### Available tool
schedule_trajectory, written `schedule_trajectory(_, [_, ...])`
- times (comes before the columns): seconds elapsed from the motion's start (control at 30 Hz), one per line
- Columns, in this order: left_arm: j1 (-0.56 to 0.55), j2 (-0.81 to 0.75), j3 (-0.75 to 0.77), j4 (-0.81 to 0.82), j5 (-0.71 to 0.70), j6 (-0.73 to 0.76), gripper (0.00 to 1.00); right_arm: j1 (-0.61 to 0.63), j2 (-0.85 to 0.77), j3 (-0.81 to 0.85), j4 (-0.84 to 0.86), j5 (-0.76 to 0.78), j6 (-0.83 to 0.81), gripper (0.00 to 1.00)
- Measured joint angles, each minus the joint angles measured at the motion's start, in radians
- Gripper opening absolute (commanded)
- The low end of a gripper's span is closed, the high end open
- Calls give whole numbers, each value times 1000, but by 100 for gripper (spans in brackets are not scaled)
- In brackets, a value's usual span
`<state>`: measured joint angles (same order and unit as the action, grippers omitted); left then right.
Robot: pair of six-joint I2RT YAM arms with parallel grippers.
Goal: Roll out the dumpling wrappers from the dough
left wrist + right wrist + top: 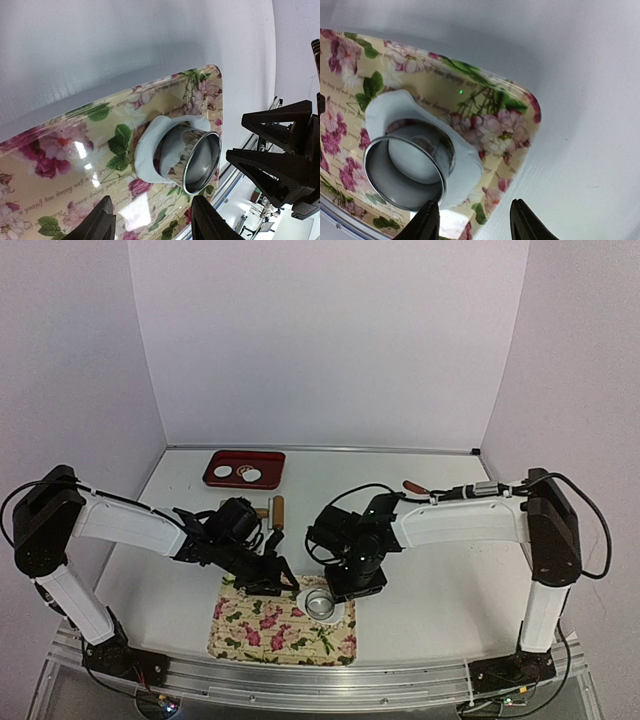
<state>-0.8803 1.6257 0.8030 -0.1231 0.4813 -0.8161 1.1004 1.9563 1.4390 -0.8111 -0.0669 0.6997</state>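
white table: floral tray at near edge; red tray at back; wooden rolling pin between them.

The left arm hid part of the rolling pin; the floral tray ran off frame at seven o'clock; the white discs were too small to judge.

Your setup looks like a robot lab cell dressed up with kitchen props. The white desk is boxed in on three sides by plain pale walls. The left arm and right arm are bolted to an aluminium rail along its near edge, with black cables looping off them. The kitchen side includes a floral tray, a red tray and a metal ring cutter.
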Motion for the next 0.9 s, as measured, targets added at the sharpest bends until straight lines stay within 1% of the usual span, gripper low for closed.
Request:
schedule_trajectory(0.13, [-5, 7, 34, 7, 9, 11, 53, 0, -98, -86, 26, -6, 27, 50])
schedule_trajectory(0.23, [-5, 17, 49, 18, 15, 16, 54, 0, -175, -167, 93, -30, 35, 43])
schedule_trajectory(0.3, [-7, 22, 55, 18, 15, 18, 54, 0, -202, -215, 150, -55, 34, 41])
schedule_trajectory(0.43, [-13, 41, 85, 14, 15, 29, 53, 0, -205, -299, 284, -125, 25, 39])
schedule_trajectory(0.63, [-18, 46, 109, 4, 14, 31, 53, 0, -187, -346, 409, -171, -15, 39])
schedule_trajectory(0.8, [-19, 46, 110, -16, 12, 31, 53, 1, -162, -360, 470, -182, -50, 39])
schedule_trajectory(0.9, [-20, 46, 113, -24, 8, 31, 53, 9, -160, -364, 491, -177, -70, 41])
